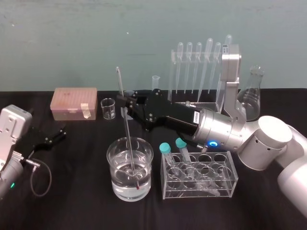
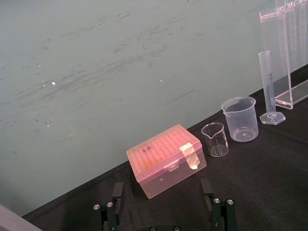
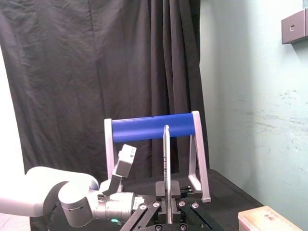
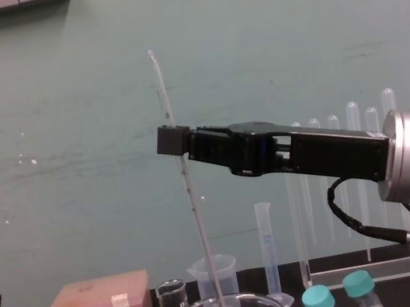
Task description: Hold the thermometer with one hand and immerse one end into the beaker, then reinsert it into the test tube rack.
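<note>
Pinching thermometer (image 1: 127,132), right gripper (image 1: 125,111) above beaker (image 1: 115,178), tip submerged, left gripper (image 1: 60,131) parked

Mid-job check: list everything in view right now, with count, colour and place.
beaker: 1, clear, front centre
thermometer: 1, clear, red tip, lower end in the beaker
test tube rack: 1, clear acrylic, back right
pipettes: 6, clear, hanging in that rack
low tube rack: 1, clear, right of the beaker
capped tubes: 2, teal caps, in it
tip box: 1, pink, back left
small glass beaker: 1, clear, beside the tip box
plastic beaker: 1, translucent, beside it
measuring cylinder: 1, clear, by the test tube rack
conical flask: 1, clear, back right corner
roller stand: 1, blue, by the curtain
left end effector: 1, black, open, parked left
right end effector: 1, black, shut on the thermometer
</note>
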Robot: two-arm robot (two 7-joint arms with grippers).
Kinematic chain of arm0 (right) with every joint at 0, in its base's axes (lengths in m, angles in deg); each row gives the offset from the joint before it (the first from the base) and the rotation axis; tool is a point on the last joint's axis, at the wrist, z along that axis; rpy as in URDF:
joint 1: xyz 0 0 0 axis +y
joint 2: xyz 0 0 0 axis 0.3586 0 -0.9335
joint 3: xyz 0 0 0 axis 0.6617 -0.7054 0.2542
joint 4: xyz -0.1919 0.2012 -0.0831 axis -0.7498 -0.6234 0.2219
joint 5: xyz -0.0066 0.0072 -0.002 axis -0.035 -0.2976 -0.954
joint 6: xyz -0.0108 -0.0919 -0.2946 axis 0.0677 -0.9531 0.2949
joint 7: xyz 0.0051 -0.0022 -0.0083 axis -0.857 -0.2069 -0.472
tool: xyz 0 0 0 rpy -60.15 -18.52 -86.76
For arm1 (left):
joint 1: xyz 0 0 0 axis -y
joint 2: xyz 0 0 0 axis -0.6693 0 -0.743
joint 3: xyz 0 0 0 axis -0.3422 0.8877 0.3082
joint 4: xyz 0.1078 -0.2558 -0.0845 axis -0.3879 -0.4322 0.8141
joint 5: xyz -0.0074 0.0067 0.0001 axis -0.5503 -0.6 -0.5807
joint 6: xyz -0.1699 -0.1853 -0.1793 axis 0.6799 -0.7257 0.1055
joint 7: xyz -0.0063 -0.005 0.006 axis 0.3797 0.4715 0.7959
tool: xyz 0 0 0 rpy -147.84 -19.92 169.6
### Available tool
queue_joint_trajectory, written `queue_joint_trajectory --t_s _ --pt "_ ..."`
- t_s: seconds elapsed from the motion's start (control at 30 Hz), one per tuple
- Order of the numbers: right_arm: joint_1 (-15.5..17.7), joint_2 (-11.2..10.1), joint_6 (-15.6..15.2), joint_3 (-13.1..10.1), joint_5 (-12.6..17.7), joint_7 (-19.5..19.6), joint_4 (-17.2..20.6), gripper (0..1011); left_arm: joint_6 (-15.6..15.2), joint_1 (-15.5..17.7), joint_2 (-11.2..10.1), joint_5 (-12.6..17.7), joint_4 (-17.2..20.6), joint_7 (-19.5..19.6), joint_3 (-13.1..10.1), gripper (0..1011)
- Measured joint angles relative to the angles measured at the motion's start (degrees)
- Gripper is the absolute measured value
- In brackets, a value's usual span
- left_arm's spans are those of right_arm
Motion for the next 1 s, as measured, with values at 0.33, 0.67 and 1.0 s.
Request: queue_joint_trajectory --t_s 0.33,0.67,1.0 --pt "0.23 -0.1 0.02 -0.01 0.03 0.0 0.2 55 0.0 0.0 0.0 0.0 0.0 0.0 0.0 1008" --pt "0.4 -0.27 -0.02 0.02 0.06 -0.01 0.52 55 0.0 0.0 0.0 0.0 0.0 0.0 0.0 1008" --pt "0.62 -0.46 -0.08 0.06 0.05 0.16 0.98 55 0.0 0.0 0.0 0.0 0.0 0.0 0.0 1008"
